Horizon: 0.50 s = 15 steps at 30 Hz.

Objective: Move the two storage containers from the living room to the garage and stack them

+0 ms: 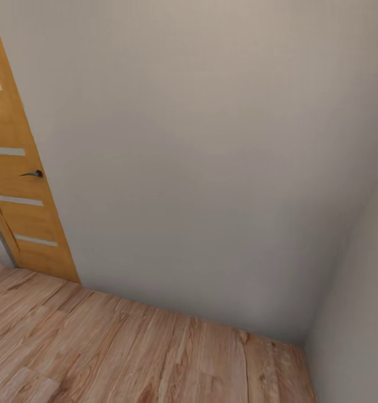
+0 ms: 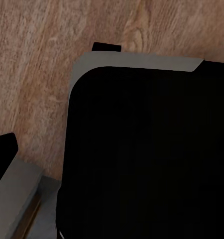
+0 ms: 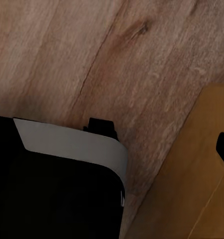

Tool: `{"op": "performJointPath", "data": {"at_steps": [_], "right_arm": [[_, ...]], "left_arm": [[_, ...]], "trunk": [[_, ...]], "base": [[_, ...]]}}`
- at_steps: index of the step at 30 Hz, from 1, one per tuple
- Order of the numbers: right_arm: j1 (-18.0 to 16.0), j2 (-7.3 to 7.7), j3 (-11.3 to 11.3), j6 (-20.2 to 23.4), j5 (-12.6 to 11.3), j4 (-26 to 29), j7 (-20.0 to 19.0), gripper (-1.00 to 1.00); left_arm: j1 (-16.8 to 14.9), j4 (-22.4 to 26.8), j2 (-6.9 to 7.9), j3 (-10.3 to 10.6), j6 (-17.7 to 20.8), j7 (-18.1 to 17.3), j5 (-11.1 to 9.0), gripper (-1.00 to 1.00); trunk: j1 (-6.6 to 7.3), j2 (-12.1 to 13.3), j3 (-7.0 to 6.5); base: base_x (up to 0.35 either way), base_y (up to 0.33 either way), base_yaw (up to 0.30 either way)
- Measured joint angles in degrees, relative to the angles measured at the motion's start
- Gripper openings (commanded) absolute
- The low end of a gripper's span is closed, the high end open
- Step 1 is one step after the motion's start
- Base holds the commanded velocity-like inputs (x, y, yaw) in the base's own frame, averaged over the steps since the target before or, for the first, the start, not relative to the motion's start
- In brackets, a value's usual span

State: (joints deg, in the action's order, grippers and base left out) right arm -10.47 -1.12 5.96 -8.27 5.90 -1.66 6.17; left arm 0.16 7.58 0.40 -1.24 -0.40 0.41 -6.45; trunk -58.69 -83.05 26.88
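An orange-wood door (image 1: 21, 184) stands at left beside a pale wall (image 1: 200, 168) over plank floor (image 1: 127, 352); the state of either gripper cannot be told.

Open plank floor (image 1: 127, 347) ahead; walls (image 1: 211, 157) corner it rightward.

Head camera faces a wall corner; wrist cameras look down.
Door (image 1: 21, 184) at nine o'clock; both wrist views sit close over wood floor (image 2: 37, 74), shared with the head view.
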Motion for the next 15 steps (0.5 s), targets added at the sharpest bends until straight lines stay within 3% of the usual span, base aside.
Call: {"op": "performJointPath", "data": {"at_steps": [15], "right_arm": [[0.00,-0.08,-0.08,0.09,-0.37,0.00,-0.14,1.00]], "left_arm": [[0.00,0.00,0.01,-0.01,0.00,0.00,0.00,1.00]], "trunk": [[0.00,0.00,0.00]], "base": [[0.321,0.000,0.273]]}}
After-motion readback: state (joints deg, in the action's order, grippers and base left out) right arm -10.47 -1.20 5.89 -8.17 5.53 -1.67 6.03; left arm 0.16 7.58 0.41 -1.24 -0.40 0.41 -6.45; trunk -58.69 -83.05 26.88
